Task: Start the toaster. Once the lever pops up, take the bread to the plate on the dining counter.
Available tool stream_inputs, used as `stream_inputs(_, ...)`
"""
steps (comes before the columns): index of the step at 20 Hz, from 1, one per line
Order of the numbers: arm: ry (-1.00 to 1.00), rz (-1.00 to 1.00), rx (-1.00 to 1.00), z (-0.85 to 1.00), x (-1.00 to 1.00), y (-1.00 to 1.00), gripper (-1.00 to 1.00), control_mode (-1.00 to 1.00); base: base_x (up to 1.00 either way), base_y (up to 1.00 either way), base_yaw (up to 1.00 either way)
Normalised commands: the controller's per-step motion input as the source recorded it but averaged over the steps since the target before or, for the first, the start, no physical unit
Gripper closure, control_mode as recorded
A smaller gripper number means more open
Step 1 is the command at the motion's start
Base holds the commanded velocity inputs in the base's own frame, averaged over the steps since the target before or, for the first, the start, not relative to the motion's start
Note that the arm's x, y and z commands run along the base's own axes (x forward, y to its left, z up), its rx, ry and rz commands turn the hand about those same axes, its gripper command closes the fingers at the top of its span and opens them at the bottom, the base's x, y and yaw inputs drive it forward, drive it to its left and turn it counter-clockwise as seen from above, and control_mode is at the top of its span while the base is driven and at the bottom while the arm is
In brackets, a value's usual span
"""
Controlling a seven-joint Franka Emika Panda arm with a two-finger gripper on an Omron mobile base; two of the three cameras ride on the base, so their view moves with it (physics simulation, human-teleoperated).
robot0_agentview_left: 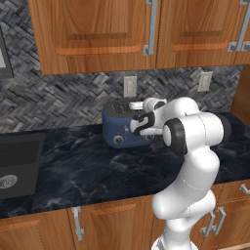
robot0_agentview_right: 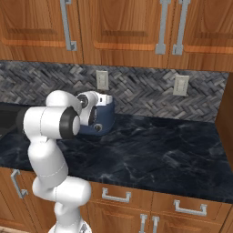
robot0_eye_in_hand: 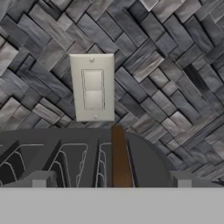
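The dark-blue toaster (robot0_agentview_left: 117, 131) stands on the black worktop against the tiled wall, and it also appears behind the arm (robot0_agentview_right: 104, 119). My gripper (robot0_agentview_left: 134, 105) hovers level over its black slotted top (robot0_eye_in_hand: 65, 157), pointing at the wall. Both fingertips (robot0_eye_in_hand: 39, 179) stand wide apart, open, with nothing gripped. The bread (robot0_eye_in_hand: 120, 157) shows as a thin brown edge standing in a slot between the fingers. The plate and the dining counter are out of view.
A pale wall switch (robot0_eye_in_hand: 92, 87) sits straight ahead of the hand, and a second outlet (robot0_agentview_left: 205, 81) is further right. Wooden upper cabinets (robot0_agentview_left: 97, 29) hang above. A dark sink (robot0_agentview_left: 17, 163) lies at the left. Open worktop (robot0_agentview_right: 164, 150) stretches right of the toaster.
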Motion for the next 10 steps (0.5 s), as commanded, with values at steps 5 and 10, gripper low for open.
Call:
stream_inputs(5, 0.02, 0.04, 0.04, -0.03, 0.01, -0.07, -1.0, -1.0, 0.0, 0.0, 0.0)
stream_inputs(10, 0.0, 0.02, 0.02, 0.0, 0.0, -0.13, -1.0, -1.0, 0.0, 0.0, 0.0)
